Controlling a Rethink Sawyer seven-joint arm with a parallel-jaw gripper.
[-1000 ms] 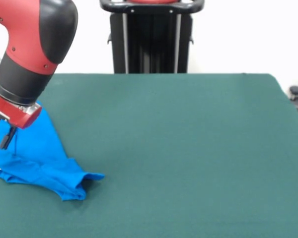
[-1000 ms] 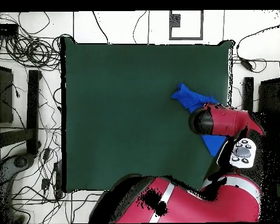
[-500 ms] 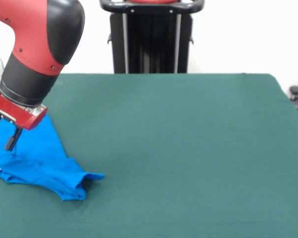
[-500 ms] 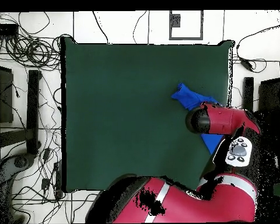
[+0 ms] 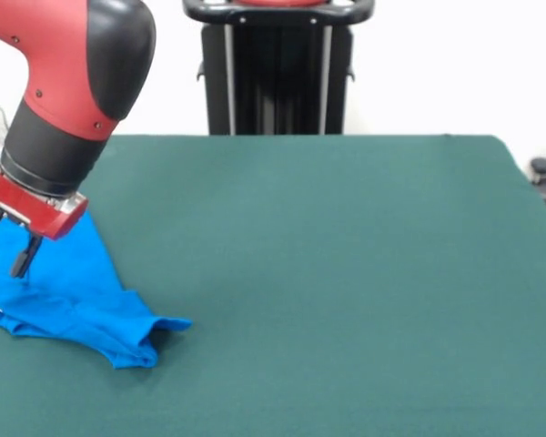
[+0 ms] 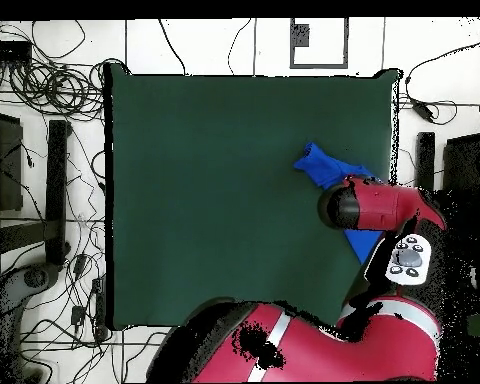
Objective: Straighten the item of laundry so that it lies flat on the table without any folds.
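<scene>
The blue T-shirt point(image 5: 68, 296) lies bunched at one side of the green desk point(image 5: 346, 273), close to its edge, with one sleeve or corner sticking out toward the middle and ridges of cloth across it; in the overhead view point(image 6: 329, 168) much of it sits under the arm. The tool point(image 5: 9, 250) hangs just above the crumpled cloth, and only one dark finger point(image 5: 22, 259) shows clearly, so I cannot tell whether it is parted or clenched, nor whether it grips any fabric. By my reading the straightening has hardly begun: the shirt is heaped and folded, its print mostly hidden, and all the spreading out is left to do.
</scene>
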